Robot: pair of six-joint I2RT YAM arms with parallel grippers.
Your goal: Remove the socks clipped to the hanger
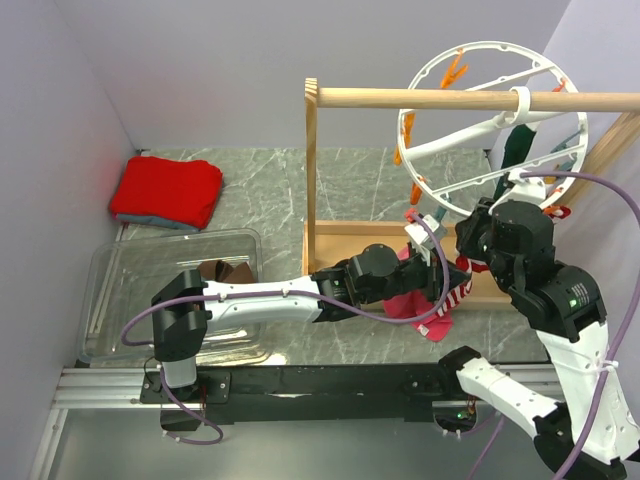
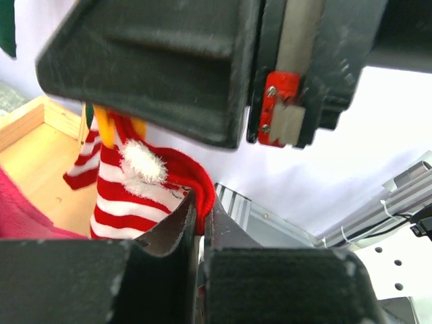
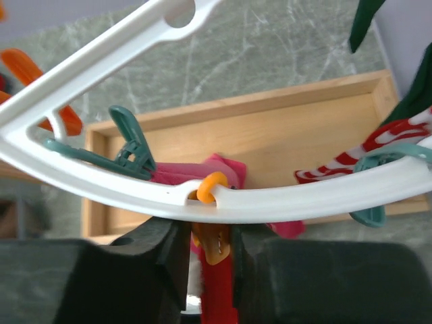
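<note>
I see the striped sock (image 2: 125, 196) hanging from an orange clip (image 3: 216, 246) under the near rim of the hanger (image 3: 304, 197). The hanger hooks over the wooden rail (image 1: 450, 98) at the far right of the desk (image 1: 260, 190). My left end effector (image 2: 199, 209) is pinched tight on the sock's red end. My right end effector (image 3: 210, 229) is narrowed onto the clip. A pink sock hangs from a teal clip.

The top camera is looking down from six o'clock, well back; both wrist cameras are peering close, sharing the wooden tray (image 1: 350, 243) near three o'clock.
</note>
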